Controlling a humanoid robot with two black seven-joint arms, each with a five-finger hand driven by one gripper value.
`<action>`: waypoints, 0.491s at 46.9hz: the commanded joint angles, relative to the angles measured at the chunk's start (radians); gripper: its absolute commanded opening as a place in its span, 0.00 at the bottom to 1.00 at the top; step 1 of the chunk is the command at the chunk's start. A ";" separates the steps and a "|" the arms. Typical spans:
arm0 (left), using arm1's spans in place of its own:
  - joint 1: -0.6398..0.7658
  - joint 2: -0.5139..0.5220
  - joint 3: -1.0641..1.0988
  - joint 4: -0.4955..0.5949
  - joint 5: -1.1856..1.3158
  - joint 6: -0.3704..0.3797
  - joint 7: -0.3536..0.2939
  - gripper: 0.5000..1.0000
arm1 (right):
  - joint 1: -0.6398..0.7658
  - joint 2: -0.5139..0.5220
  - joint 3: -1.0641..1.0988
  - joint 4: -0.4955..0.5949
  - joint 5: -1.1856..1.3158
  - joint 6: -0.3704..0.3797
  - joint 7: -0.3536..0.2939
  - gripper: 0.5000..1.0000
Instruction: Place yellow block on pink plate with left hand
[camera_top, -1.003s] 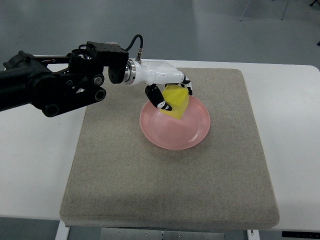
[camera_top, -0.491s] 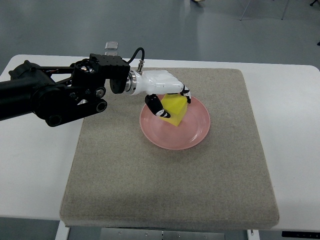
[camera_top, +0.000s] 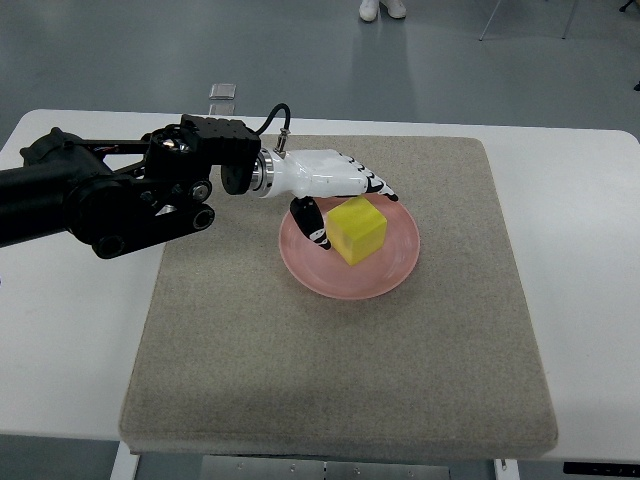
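The yellow block rests on the pink plate, near the plate's middle. My left hand hovers over the plate's far-left rim, white with black fingertips. Its fingers are spread along the block's far side and the thumb hangs at the block's left, with a gap between them and the block, so the hand is open. The black left arm reaches in from the left edge. The right arm does not show.
A grey mat covers most of the white table and carries the plate. At the top of the picture a person's white shoes stand on the floor beyond the table.
The left hand lowered the yellow block onto the plate and let go of it. Its fingers spread and the hand stayed about where it was.
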 joint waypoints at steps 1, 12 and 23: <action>0.000 0.003 -0.011 0.002 -0.011 0.000 0.000 0.98 | 0.000 0.000 0.000 0.000 0.000 0.000 0.000 0.85; 0.000 0.032 -0.092 0.007 -0.092 -0.008 0.000 0.99 | 0.000 0.000 0.000 0.000 0.000 -0.001 0.000 0.85; -0.001 0.109 -0.129 0.010 -0.337 -0.008 0.000 0.99 | 0.000 0.000 0.000 0.000 0.000 0.000 0.000 0.85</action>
